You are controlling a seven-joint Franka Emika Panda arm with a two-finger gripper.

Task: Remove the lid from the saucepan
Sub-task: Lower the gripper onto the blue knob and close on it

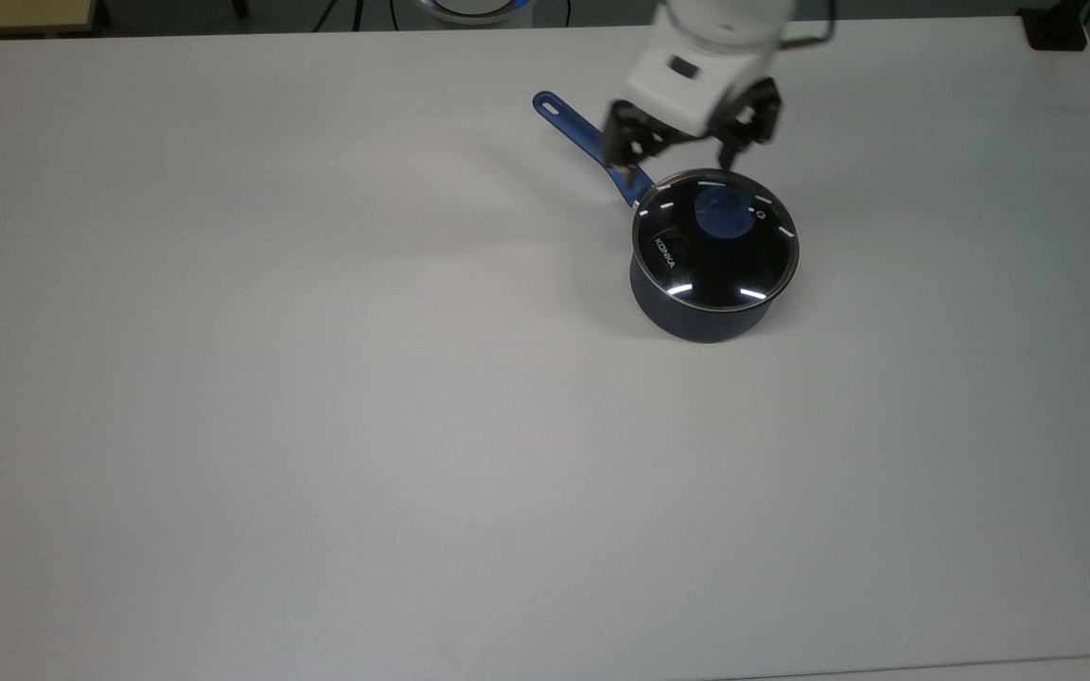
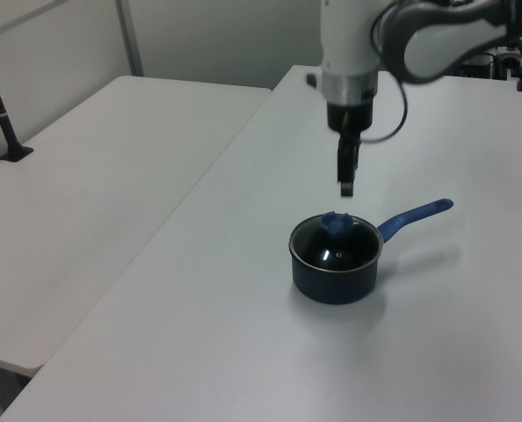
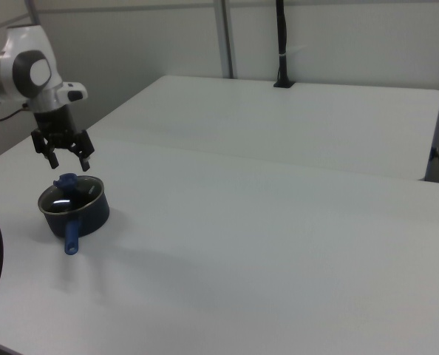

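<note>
A wide stretch of bare white table (image 1: pixel 318 454) is lying nearest in the top view, taking up the whole lower half with open room on every side. Farther in, toward the top view's right, the saucepan (image 1: pixel 696 317) is sitting upright on the tabletop, well clear of all table edges. The lid (image 1: pixel 715 240) is resting flat on its rim, the blue knob (image 1: pixel 723 212) at the centre, the white "KONKA" lettering on the top view's left part of the glass and the small vent hole just beside the knob. The long blue handle (image 1: pixel 583 137) is running up and to the top view's left, with the hole at its far end.

Just beyond the lid, the gripper (image 1: pixel 680 168) is hanging above the pot's far rim with its jaws spread wide, one finger over the handle's root and the other over the lid's far edge. In the left view the gripper (image 2: pixel 346 180) is hovering a little above the knob (image 2: pixel 335 222), not touching it. In the right view the gripper (image 3: pixel 69 162) is spread open above the saucepan (image 3: pixel 75 209), and the handle (image 3: pixel 72 235) is pointing toward the camera.

Nothing is standing between the gripper and the lid. In the left view a second white table (image 2: pixel 85 202) is adjoining on the left view's left, with a black post (image 2: pixel 2 114) at its far edge.
</note>
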